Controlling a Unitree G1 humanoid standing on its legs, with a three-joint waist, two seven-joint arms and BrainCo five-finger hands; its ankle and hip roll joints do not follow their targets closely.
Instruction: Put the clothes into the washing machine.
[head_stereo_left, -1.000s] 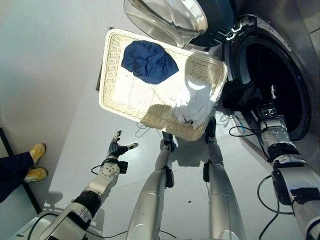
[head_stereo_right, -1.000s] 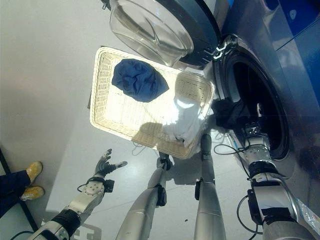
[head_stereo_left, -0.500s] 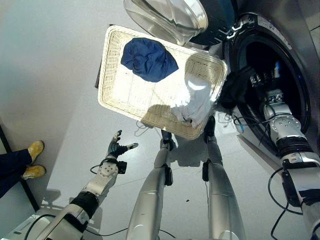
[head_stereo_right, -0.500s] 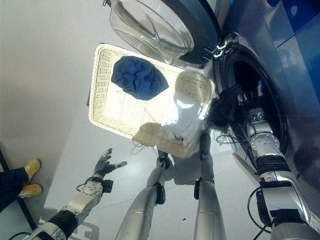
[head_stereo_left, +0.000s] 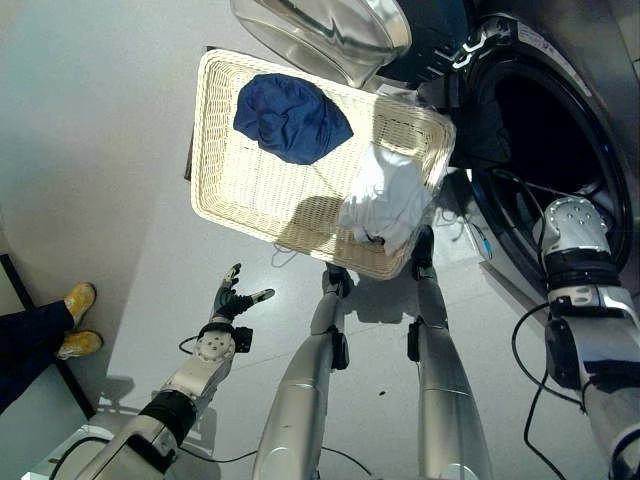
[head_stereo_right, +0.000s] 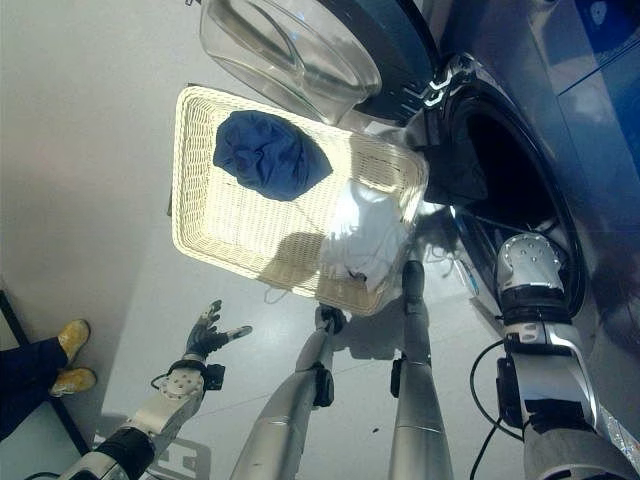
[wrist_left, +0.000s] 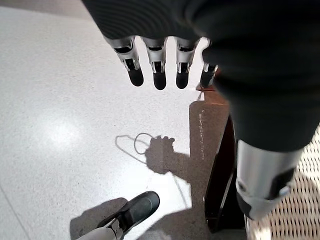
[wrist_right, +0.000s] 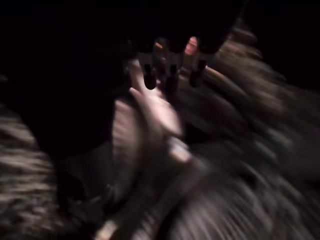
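- Since a second ago, the right arm has pushed deeper into the washing machine (head_stereo_left: 560, 120), and the dark garment (head_stereo_left: 478, 135) that hung at the drum's mouth beside the hand now lies draped over the opening's near rim.
- Nearest the camera, the left hand (head_stereo_left: 232, 300) hovers above the pale speckled floor (head_stereo_left: 100, 180), fingers straight and spread, thumb apart, holding nothing; the left wrist view shows its dark fingertips (wrist_left: 159, 80) in a loose row over the same glossy floor.
- At the left edge, a person's yellow shoes (head_stereo_left: 72, 318) and dark trouser legs stand on the floor, well apart from the robot.
- Beyond the left hand, a cream wicker basket (head_stereo_left: 225, 190) sits raised on a dark stand, just beside the machine.
- Two items wait in the basket: a navy blue garment (head_stereo_left: 290, 118) toward its far side and a white garment (head_stereo_left: 385, 205) bunched against the wall nearest the drum.
- To the right, the right hand (wrist_right: 170, 65) is inside the dark drum; its wrist view is too dark and smeared to tell whether the fingers are apart or clamped on cloth.
- Farthest off, the machine's round glass door (head_stereo_left: 325, 35) hangs open above the basket's far edge.
- No writing can be read on the machine's front.
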